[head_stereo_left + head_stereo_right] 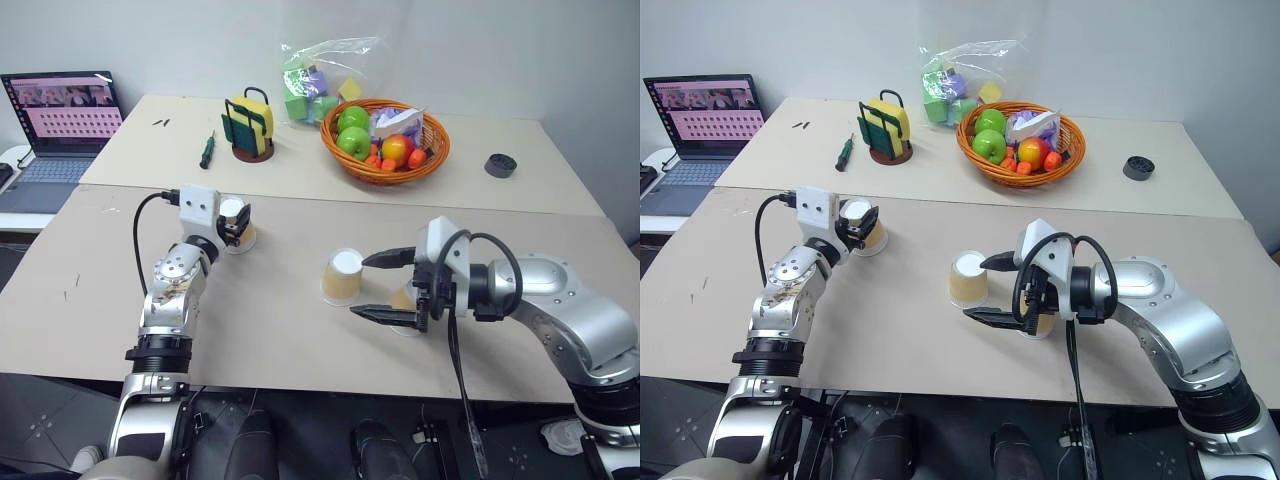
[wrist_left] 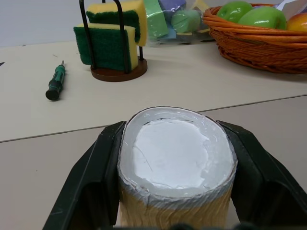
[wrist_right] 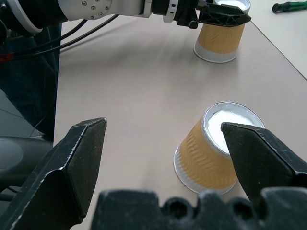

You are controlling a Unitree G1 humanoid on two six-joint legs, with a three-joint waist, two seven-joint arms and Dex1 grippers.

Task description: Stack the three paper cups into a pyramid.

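1. At the far left a laptop (image 1: 62,125) sits on a side desk; it plays no part in the task.
2. The left gripper (image 1: 236,222) is clamped on the first paper cup (image 1: 237,228), which stands upside down on the near table (image 1: 280,330). The left wrist view shows its fingers (image 2: 93,177) pressing the cup's upper wall from both sides, squeezing the white base slightly oval.
3. The second paper cup (image 1: 343,276) stands upside down near the table's middle, well apart from the first.
4. The right gripper (image 1: 388,287) hovers just beside that middle cup with its jaws spread wide, holding nothing.
5. The third paper cup (image 1: 404,299) is mostly hidden behind the right gripper, close to the second.
6. On the far table stand a sponge rack (image 1: 250,126), a screwdriver (image 1: 207,150) and a fruit basket (image 1: 385,140).
7. Judgement: the step in hand is picking up the first cup. No pyramid exists yet.
8. Next, the held cup likely needs lifting without crushing and carrying right, towards the other two cups.
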